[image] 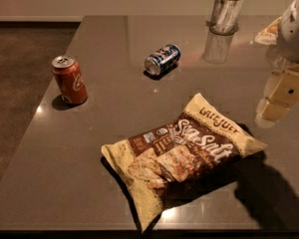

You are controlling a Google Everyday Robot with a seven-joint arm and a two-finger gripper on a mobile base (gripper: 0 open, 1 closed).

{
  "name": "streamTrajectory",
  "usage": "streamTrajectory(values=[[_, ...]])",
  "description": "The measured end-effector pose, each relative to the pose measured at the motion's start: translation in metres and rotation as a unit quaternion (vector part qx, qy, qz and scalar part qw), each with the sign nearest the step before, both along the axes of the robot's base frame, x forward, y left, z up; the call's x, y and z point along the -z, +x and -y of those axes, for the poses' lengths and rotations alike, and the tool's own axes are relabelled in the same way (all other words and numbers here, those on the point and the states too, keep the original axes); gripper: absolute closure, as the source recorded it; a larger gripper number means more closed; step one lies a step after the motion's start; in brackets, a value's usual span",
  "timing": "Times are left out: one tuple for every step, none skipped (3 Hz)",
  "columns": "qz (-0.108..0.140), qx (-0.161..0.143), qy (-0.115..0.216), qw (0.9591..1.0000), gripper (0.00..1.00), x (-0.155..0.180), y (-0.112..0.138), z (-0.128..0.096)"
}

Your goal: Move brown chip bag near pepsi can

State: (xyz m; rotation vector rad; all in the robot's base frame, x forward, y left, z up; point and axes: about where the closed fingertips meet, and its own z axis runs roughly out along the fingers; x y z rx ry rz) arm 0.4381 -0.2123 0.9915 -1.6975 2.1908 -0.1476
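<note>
The brown chip bag (182,153) lies flat on the dark table (104,73), near its front edge, with "Sea Salt" script on a dark brown panel. The pepsi can (162,59) lies on its side farther back, near the table's middle. My gripper (278,99) hangs at the right edge of the view, above the table and just right of the bag's upper right corner, apart from it. It holds nothing that I can see.
A red-orange soda can (70,80) stands upright at the left. A metal mesh cup (225,14) with white items stands at the back. A pale finger of my gripper hangs at the back right. The floor drops off left of the table.
</note>
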Motion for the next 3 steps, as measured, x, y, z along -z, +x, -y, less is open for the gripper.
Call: streamTrajectory(values=[[0.000, -0.003, 0.000, 1.0000, 0.00, 0.001, 0.000, -0.002], [-0.001, -0.014, 0.004, 0.9999, 0.00, 0.009, 0.001, -0.009], [-0.024, -0.044, -0.001, 0.9987, 0.00, 0.028, -0.004, -0.021]])
